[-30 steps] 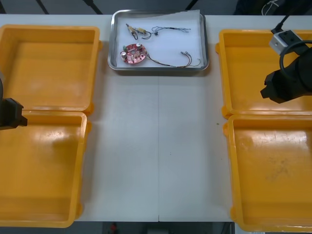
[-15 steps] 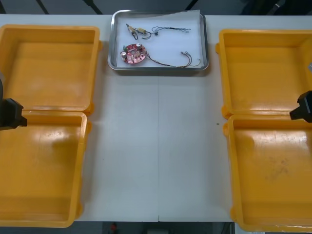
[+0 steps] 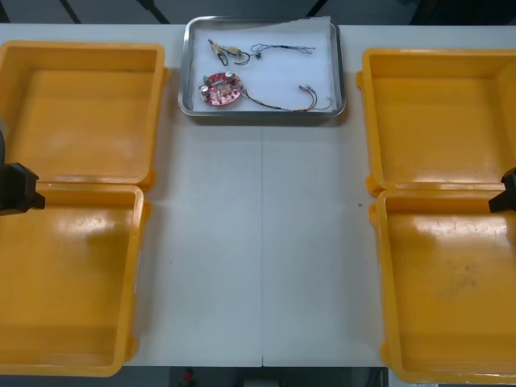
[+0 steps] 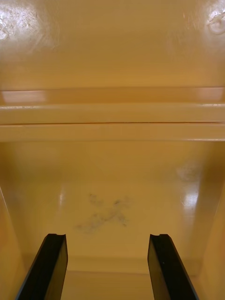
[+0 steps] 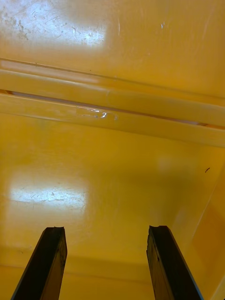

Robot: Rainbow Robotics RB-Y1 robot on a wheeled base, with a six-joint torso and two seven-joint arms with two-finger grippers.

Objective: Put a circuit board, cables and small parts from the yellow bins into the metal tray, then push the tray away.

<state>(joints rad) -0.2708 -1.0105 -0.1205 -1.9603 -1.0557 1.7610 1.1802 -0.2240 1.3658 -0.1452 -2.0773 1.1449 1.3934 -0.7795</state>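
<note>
The metal tray [image 3: 190,64] rests at the table's far edge, white inside. In it lie a round red circuit board [image 3: 221,89], a black cable [image 3: 282,101] trailing right from the board, a thin dark cable [image 3: 282,48] along the far side and small metal parts [image 3: 222,52] at the far left. My left gripper [image 5: 108,262] hangs open over the near left yellow bin [image 5: 112,187], nothing between its fingers. The right gripper [image 4: 108,267] is open too, above the near right yellow bin [image 4: 112,187]. A bit of each arm pokes in at the front view's side edges.
Two yellow bins [image 3: 81,113] [image 3: 64,282] stand on the left and two [image 3: 435,121] [image 3: 447,290] on the right, all with bare floors. The rims between the paired bins [image 4: 112,117] [image 5: 112,101] lie just beyond each gripper. A wide strip of table [image 3: 258,242] runs between the bins.
My right arm has drawn back from over the far right bin to the right edge of the front view. The left arm and the tray's contents have stayed put.
</note>
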